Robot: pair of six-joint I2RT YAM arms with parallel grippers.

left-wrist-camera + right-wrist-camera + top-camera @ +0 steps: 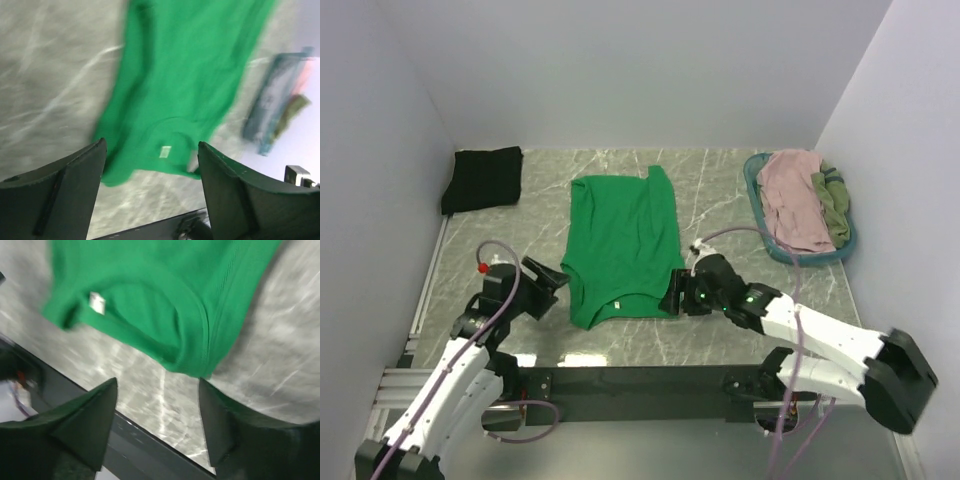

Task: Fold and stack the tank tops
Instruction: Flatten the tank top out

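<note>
A bright green tank top [620, 245] lies flat on the marble table, neck end near me. It also shows in the left wrist view [185, 75] and the right wrist view [160, 295]. A folded black tank top [482, 178] lies at the far left. A dusty pink top [793, 195] and an olive top [833, 205] lie in the teal basket [760, 225]. My left gripper [552, 282] is open and empty beside the green top's near left corner. My right gripper [674, 297] is open and empty at its near right strap.
The teal oval basket stands at the far right and shows blurred in the left wrist view [272, 112]. White walls close in three sides. A black rail [640, 380] runs along the table's near edge between the arm bases.
</note>
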